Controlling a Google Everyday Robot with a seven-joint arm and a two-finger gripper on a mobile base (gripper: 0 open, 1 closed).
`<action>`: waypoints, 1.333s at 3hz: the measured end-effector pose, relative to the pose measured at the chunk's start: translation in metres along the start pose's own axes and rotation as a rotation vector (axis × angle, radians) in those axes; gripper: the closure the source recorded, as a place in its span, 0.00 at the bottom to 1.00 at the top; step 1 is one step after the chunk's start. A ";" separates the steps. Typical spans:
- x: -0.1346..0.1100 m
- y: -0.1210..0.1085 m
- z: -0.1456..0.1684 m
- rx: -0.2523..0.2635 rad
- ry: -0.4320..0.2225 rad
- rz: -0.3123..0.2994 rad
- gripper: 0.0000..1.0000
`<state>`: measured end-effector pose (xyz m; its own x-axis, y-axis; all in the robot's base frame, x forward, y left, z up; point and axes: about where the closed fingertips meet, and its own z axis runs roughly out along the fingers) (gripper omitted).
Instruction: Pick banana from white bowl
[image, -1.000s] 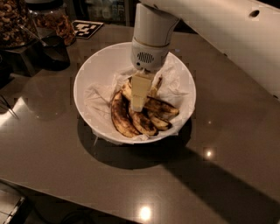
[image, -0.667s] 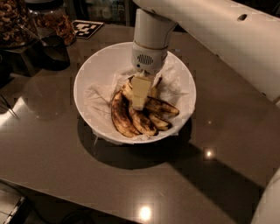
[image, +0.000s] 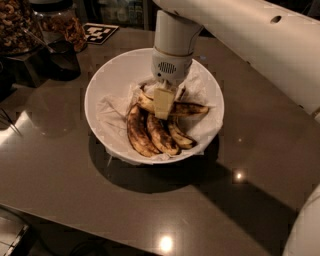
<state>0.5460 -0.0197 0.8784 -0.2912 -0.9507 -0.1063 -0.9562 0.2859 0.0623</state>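
The white bowl (image: 107, 82) stands on the dark table, lined with crumpled white paper. The banana (image: 192, 108), the longest one, pale on its left and mostly dark brown on its right, lies crosswise in the bowl's middle with its tip pointing right. My gripper (image: 163, 103) reaches straight down from the white wrist and sits on the banana's middle, hiding that part. Three shorter, browner bananas (image: 150, 132) lie side by side in front of it.
A dark container with nuts (image: 17, 25) and a dark cup (image: 62, 60) stand at the table's back left, with a black-and-white marker tag (image: 100, 32) beside them. My white arm (image: 260, 35) spans the upper right. The table's front edge runs along the lower left.
The gripper has stayed low in the bowl over the banana. The upper arm has shifted a little on the right side.
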 end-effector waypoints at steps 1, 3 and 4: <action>0.007 0.007 -0.018 0.060 -0.036 -0.005 1.00; 0.040 0.056 -0.083 0.195 -0.126 -0.094 1.00; 0.056 0.088 -0.112 0.263 -0.118 -0.150 1.00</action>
<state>0.4490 -0.0616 0.9894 -0.1335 -0.9686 -0.2099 -0.9590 0.1797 -0.2192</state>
